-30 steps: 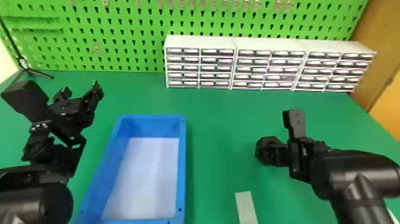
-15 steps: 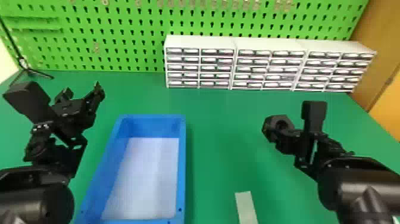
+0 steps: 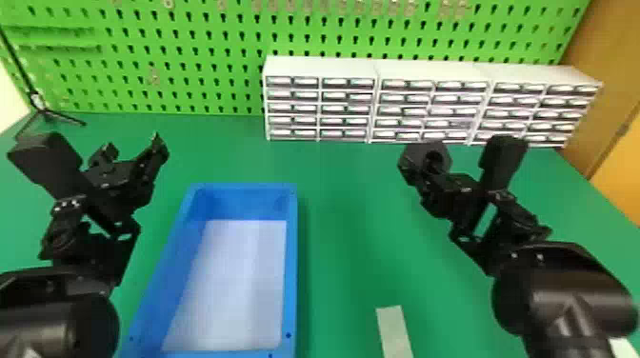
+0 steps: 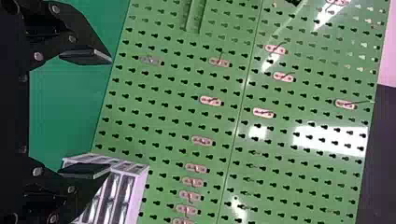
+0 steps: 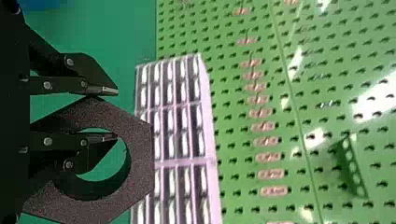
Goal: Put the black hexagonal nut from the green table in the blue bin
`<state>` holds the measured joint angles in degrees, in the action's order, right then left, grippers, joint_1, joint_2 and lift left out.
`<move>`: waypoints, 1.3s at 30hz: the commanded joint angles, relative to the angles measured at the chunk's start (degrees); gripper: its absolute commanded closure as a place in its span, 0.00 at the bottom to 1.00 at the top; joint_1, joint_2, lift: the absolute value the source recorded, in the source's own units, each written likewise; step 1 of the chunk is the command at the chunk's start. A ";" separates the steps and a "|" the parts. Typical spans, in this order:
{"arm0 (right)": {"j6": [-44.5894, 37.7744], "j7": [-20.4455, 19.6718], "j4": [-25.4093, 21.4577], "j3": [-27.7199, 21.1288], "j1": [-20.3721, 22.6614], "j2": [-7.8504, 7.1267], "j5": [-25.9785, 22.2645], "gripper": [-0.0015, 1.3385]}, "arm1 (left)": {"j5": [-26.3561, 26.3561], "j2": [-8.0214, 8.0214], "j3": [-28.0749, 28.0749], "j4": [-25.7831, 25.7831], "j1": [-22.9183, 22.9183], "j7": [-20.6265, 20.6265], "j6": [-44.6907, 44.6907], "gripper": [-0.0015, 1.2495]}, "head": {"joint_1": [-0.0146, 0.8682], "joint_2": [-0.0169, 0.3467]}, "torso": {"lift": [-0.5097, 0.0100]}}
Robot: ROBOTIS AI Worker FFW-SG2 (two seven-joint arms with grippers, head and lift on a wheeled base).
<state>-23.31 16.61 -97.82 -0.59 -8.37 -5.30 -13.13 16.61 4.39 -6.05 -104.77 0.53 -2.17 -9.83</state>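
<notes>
The head view shows the black hexagonal nut to the right of the blue bin and farther forward than its far rim, apparently raised over the green table. The right gripper is closed on one side of the ring, one finger along an outer flat and the other at the hole, so the nut's wall is pinched between them. The left gripper stands open and empty, to the left of the bin.

The nut looks stiff and matt, with a grainy face; it should not bend or crush, and the rough surface probably gives the pads fair purchase. Its weight is hard to judge: it could be light plastic or something denser. Because it is broad and held at one side, most of it hangs out from the grip, so it may sag or swivel if swung quickly. The present hold, across the wall with one finger at the hole, seems the right one; pinching across the full width would need a much wider spread. The next move calls for a level carry leftward to the bin, clearing its near-side wall, then a low release so the finger can slip out of the hole without dragging the nut.
</notes>
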 commanded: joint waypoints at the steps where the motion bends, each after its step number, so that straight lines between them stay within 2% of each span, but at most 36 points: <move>1: 0.99 0.00 0.00 4.98 -1.03 -2.52 -3.83 0.75 | 0.00 0.00 -0.02 0.00 0.00 -0.03 -0.02 0.35 | 0.80 0.07 | 0.79; 8: 1.17 0.00 -0.18 12.89 -3.23 -6.03 -8.49 0.75 | -0.09 0.00 -0.11 0.00 0.09 -0.03 0.07 0.35 | 0.80 0.07 | 0.79; 17: 1.17 -0.44 -0.18 20.28 -5.61 -8.58 -14.03 0.75 | -0.18 0.00 -0.20 0.18 0.09 -0.03 -0.02 0.35 | 0.80 0.07 | 0.79; 33: 1.87 -1.32 -0.97 31.09 -8.94 -10.52 -21.85 0.75 | -0.26 0.00 -0.20 0.62 0.53 -0.03 0.07 0.35 | 0.80 0.07 | 0.79; 39: 2.04 -1.32 -0.44 32.05 -9.65 -9.29 -22.03 0.75 | -0.26 0.00 0.33 1.05 0.97 0.06 0.07 0.35 | 0.80 0.07 | 0.79</move>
<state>-21.37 15.26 -98.73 30.91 -17.54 -15.38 -34.99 16.35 4.40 -6.00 -103.93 1.29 -2.16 -9.77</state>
